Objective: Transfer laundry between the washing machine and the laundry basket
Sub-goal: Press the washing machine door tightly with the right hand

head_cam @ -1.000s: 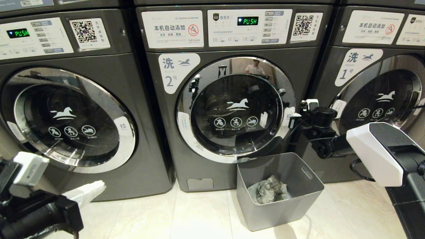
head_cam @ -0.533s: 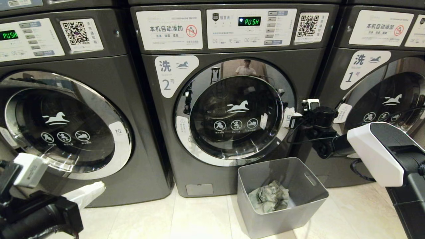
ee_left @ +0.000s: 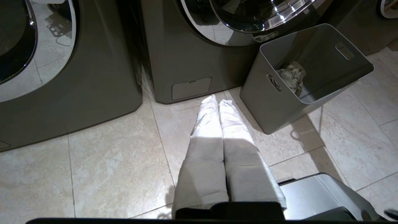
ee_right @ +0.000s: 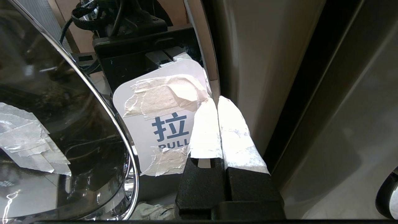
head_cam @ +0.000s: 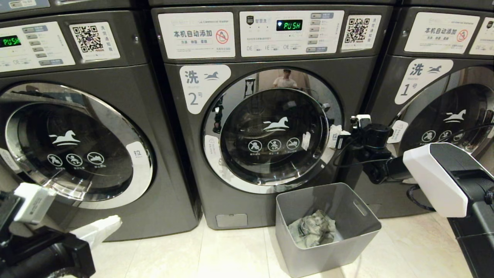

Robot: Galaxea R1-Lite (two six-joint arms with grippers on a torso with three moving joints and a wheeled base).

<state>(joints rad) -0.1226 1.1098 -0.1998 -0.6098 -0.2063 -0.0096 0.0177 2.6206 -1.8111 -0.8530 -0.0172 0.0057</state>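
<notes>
The washing machine (head_cam: 193, 162) marked 2 stands in the middle of the head view, its round glass door closed. On the floor at its lower right stands the grey laundry basket (head_cam: 362, 231) (ee_left: 264, 102), with the crumpled grey-green laundry (head_cam: 312, 231) (ee_left: 292, 73) at its bottom. My right gripper (head_cam: 335, 133) (ee_right: 216, 101) is shut and empty, its taped tips at the door's right edge beside the white pull label (ee_right: 161, 124). My left gripper (head_cam: 112, 224) (ee_left: 217, 99) hangs low over the floor left of the basket, shut and empty.
A like machine marked 1 (head_cam: 444, 112) stands on the right and another (head_cam: 77, 143) on the left, both doors closed. Beige tiled floor (head_cam: 231, 255) spreads in front. A person is reflected in the chrome door rim (head_cam: 285, 79).
The whole head view shifted a little during the first half second, so the camera moved. Both grippers stay shut, the right one still at the door's edge.
</notes>
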